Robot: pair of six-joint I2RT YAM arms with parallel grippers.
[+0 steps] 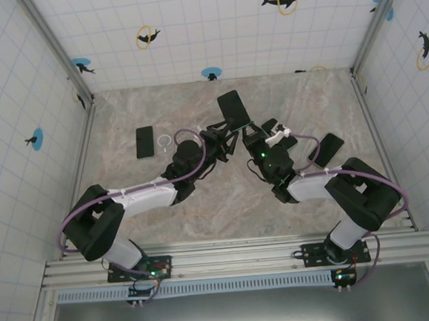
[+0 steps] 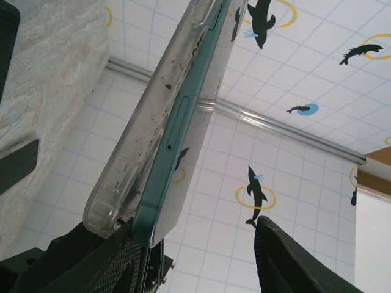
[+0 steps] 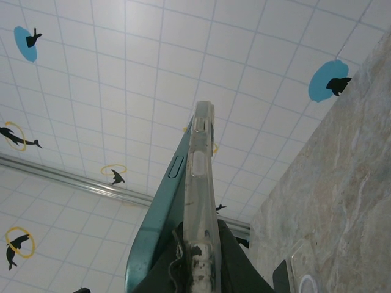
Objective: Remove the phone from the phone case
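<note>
In the top view both arms meet at mid-table and hold the phone [image 1: 233, 108] up in the air, roughly flat. My right gripper [image 1: 254, 136] [image 3: 203, 256] is shut on the lower edge of the clear phone case [image 3: 200, 177]. The teal phone [image 3: 160, 210] has peeled away from the case toward the left. In the left wrist view the clear case [image 2: 131, 165] also gapes off the teal phone [image 2: 177, 140]. My left gripper [image 1: 224, 139] [image 2: 195, 244] is open. The phone's lower corner rests against its left finger, and the other finger [image 2: 284, 262] stands well apart.
A black phone [image 1: 145, 141] and a white ring [image 1: 165, 141] lie on the marble table left of the grippers. Another dark phone [image 1: 329, 148] lies to the right, near the right arm. Tiled walls [image 1: 189, 28] close in the back and both sides.
</note>
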